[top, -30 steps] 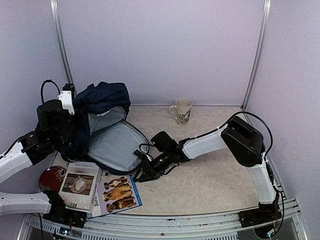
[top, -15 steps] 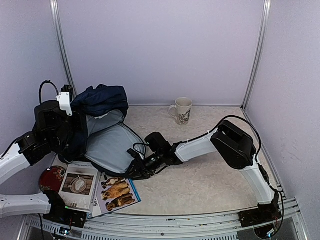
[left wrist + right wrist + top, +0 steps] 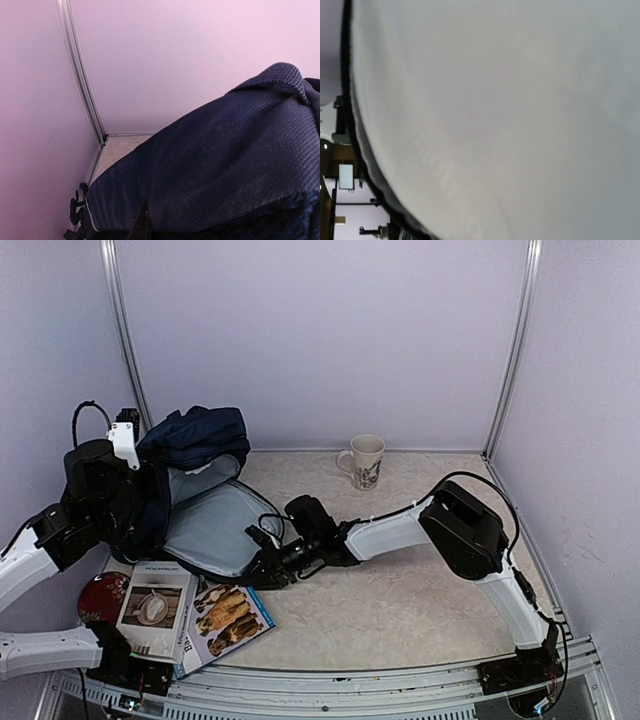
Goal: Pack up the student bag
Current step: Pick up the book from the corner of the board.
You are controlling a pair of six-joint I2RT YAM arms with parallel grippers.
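Observation:
The student bag [image 3: 196,438] is navy blue and lies open at the left, showing its light grey lining [image 3: 205,525]. My left gripper [image 3: 138,462] is at the bag's upper edge and holds the top flap raised; navy fabric [image 3: 225,160] fills the lower right of the left wrist view and hides the fingers. My right gripper [image 3: 262,568] is low at the bag's front rim, just above a book with dogs on its cover [image 3: 225,618]. The right wrist view shows mostly grey lining [image 3: 495,110], so I cannot see the jaws.
A second book [image 3: 152,608] with a round picture lies left of the dog book. A dark red round object [image 3: 100,595] sits beside it. A patterned mug [image 3: 364,461] stands at the back wall. Enclosure walls and posts close in the left corner [image 3: 80,75].
My right gripper has moved left toward the bag's opening. The dog book has shifted left and turned a little. The left arm has moved the bag's flap slightly to the left.

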